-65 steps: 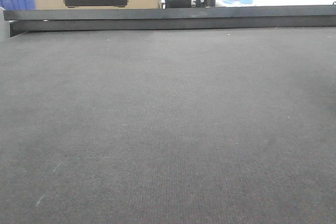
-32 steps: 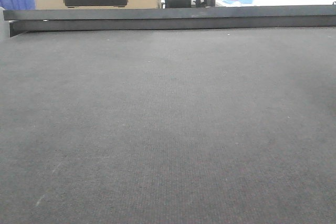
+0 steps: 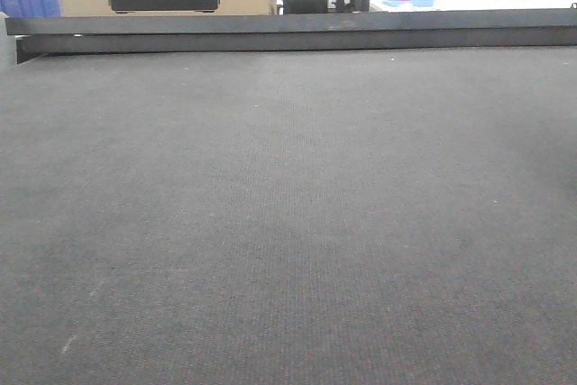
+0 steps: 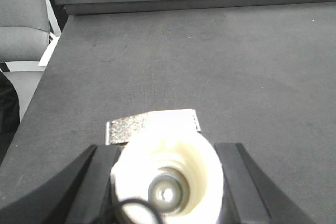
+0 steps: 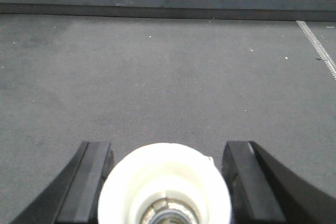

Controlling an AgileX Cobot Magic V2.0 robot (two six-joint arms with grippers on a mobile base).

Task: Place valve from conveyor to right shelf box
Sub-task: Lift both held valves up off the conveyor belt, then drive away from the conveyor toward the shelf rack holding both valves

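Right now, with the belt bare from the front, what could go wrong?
No valve shows on the conveyor, so a reach would lack a target. A white cylinder fills the left claw, another the right claw, hiding the belt beneath; whether either is the valve is unclear. The silver strip ahead of the left claw might be mistaken for the valve.

No visible change on the conveyor (image 3: 288, 223) since earlier.
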